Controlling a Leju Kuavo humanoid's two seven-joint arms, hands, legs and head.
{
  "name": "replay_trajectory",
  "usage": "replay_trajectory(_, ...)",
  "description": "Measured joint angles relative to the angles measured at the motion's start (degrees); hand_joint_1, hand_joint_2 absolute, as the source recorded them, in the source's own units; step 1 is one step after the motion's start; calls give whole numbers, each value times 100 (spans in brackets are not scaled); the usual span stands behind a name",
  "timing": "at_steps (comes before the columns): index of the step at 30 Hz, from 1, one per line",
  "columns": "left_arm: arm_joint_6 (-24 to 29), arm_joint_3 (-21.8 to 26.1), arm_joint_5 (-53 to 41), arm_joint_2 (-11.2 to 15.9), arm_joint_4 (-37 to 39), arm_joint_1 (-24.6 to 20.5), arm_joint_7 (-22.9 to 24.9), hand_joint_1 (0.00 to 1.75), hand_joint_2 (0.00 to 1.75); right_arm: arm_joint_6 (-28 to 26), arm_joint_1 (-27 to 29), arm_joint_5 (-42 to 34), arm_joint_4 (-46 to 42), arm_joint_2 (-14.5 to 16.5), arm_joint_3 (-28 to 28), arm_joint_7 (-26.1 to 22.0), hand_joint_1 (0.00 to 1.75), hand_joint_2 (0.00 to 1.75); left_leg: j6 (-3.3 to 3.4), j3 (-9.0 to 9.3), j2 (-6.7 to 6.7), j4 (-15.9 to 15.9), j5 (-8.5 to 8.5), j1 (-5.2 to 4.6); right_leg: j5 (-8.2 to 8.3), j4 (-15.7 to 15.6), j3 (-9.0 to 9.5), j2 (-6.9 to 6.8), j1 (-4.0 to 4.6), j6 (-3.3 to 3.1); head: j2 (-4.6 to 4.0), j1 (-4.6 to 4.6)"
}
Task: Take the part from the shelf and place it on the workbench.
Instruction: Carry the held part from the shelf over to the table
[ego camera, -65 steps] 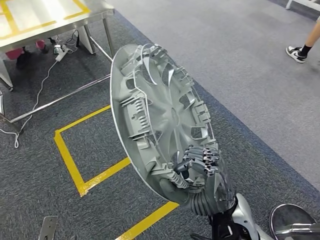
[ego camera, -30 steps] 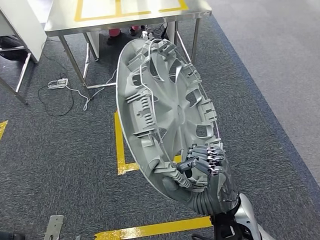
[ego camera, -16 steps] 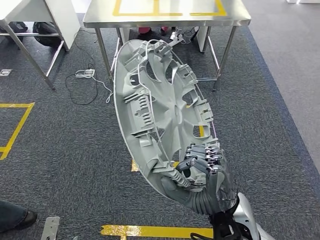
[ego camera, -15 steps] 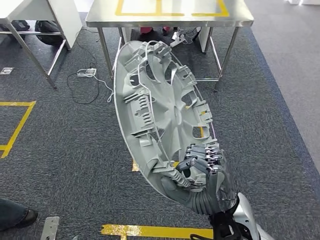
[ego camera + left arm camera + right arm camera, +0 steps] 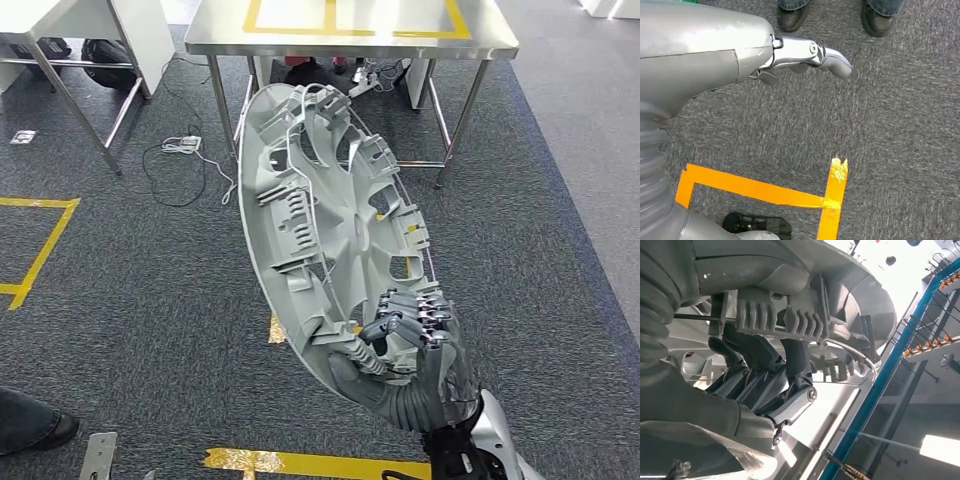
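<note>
Your right arm reaches up from the lower right of the head view, and its right hand [image 5: 411, 350] grips the grey wheel cover [image 5: 332, 225] by the near part of its rim, thumb on one face and the darker fingers [image 5: 416, 318] curled over the ribbed inner face. The cover stands on edge, tilted, rising up and away from the hand above the grey carpet. Beyond its far edge stands the steel worktop [image 5: 498, 45], marked with yellow tape. In the right wrist view, the fingers [image 5: 753, 365] clamp just behind the cover's clip tabs. Your left hand [image 5: 753, 50] hangs above the carpet, holding nothing, one finger stretched out straight.
</note>
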Motion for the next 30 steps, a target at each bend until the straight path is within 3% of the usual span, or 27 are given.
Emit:
replay_trajectory(8, -22, 0, 55, 2, 0, 1, -1, 0, 175, -21, 34, -24, 0, 1, -83, 7, 175, 175, 10, -4, 0, 25, -6, -11, 13, 0, 69, -4, 0, 21, 0, -2)
replay_trajectory(12, -22, 0, 71, 14, 0, 4, -1, 0, 175, -33, 39, -69, -4, 24, -139, 9, 175, 175, 62, 5, -10, -6, -23, -22, 0, -20, 82, -16, -17, 57, 0, -3)
replay_trajectory(13, -22, 0, 72, 13, 0, 6, -3, 0, 175, -33, 41, -75, -8, 35, -149, 8, 175, 175, 82, 29, -21, -48, -15, -10, -28, 4, 70, 36, -22, 71, 0, 3)
replay_trajectory(15, -23, 0, 72, 10, 0, -3, -6, 0, 175, -35, 45, -84, -17, 46, -166, 3, 175, 175, 121, 83, -47, -126, 6, 26, -220, 334, -105, 228, -27, 77, 0, 28)
replay_trajectory(17, -24, 0, 72, 5, 0, -17, -8, 0, 175, -37, 57, -87, -20, 46, -173, -6, 175, 175, 141, 99, -77, -139, -1, 27, -546, 1122, -550, 385, -26, 68, 0, 48)
replay_trajectory(18, -25, 0, 72, 4, 0, -20, -8, 0, 175, -37, 70, -89, -19, 46, -175, -8, 175, 175, 143, 103, -99, -137, -9, 24, -646, 1494, -781, 406, -26, 69, 0, 52)
replay_trajectory(19, -25, 1, 73, 4, 0, -20, -8, 0, 175, -37, 86, -92, -19, 46, -177, -7, 175, 175, 139, 112, -123, -135, -19, 21, -636, 1703, -943, 413, -25, 67, 0, 51)
replay_trajectory(20, -26, 1, 75, 4, 0, -19, -7, 0, 175, -37, 100, -96, -18, 46, -180, -5, 175, 175, 128, 128, -148, -131, -33, 21, -501, 1677, -992, 413, -26, 63, 0, 50)
replay_trajectory(21, -27, 2, 76, 3, 0, -18, -7, 0, 175, -37, 111, -98, -17, 46, -185, -5, 175, 175, 109, 152, -173, -122, -53, 26, -263, 1416, -920, 413, -27, 55, 0, 51)
replay_trajectory(22, -29, 2, 78, 2, 0, -18, -7, 0, 175, -37, 117, -99, -17, 46, -190, -8, 175, 175, 84, 179, -195, -110, -80, 31, -9, 1026, -777, 414, -29, 45, 0, 52)
replay_trajectory(24, -31, 2, 79, 0, 0, -20, -7, 0, 175, -36, 115, -97, -20, 49, -204, -18, 175, 175, 21, 196, -227, -65, -130, 20, 252, 392, -491, 426, -18, 11, 1, 55)
replay_trajectory(28, -29, 2, 79, 5, -1, -11, -5, 0, 175, -36, 135, -99, -31, 59, -236, -15, 175, 175, -90, 175, -242, -18, -167, 17, 210, 218, -369, 442, -9, -113, 0, 31)
replay_trajectory(30, -29, 1, 78, 3, -2, -14, -5, 0, 175, -37, 135, -98, -32, 68, -246, -14, 175, 175, -164, 58, -237, 275, -326, 34, 190, 194, -308, 427, -31, -183, 0, 5)
